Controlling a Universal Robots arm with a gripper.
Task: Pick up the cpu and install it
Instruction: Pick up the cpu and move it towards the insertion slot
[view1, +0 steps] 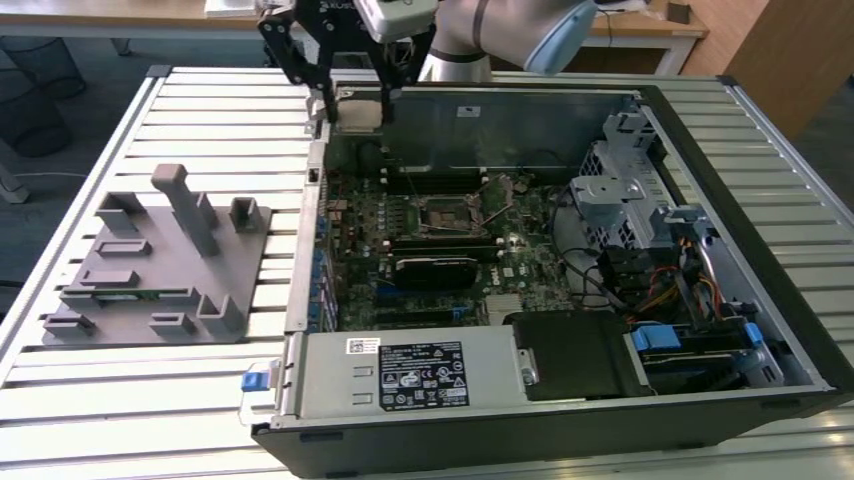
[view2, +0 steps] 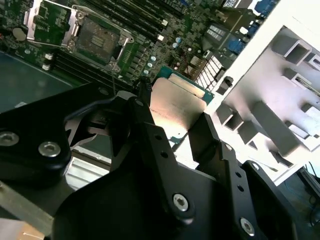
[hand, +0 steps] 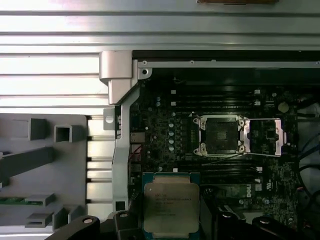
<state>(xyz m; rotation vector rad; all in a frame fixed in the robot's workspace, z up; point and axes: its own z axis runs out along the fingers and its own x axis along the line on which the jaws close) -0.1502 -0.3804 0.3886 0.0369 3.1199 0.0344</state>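
Note:
The cpu, a flat square chip with a silver top and green rim, hangs in the air with my gripper shut on its two sides. It is held above the far corner of the open computer case, at the exterior view's left. In both wrist views the cpu sits between the black fingers. The motherboard socket lies below and further into the case. Its metal frame is flipped open beside it.
A grey plastic fixture with posts and slots stands on the slatted table, at the exterior view's left of the case. The case wall runs between them. Inside are a silver-grey power supply, drive cages and cables.

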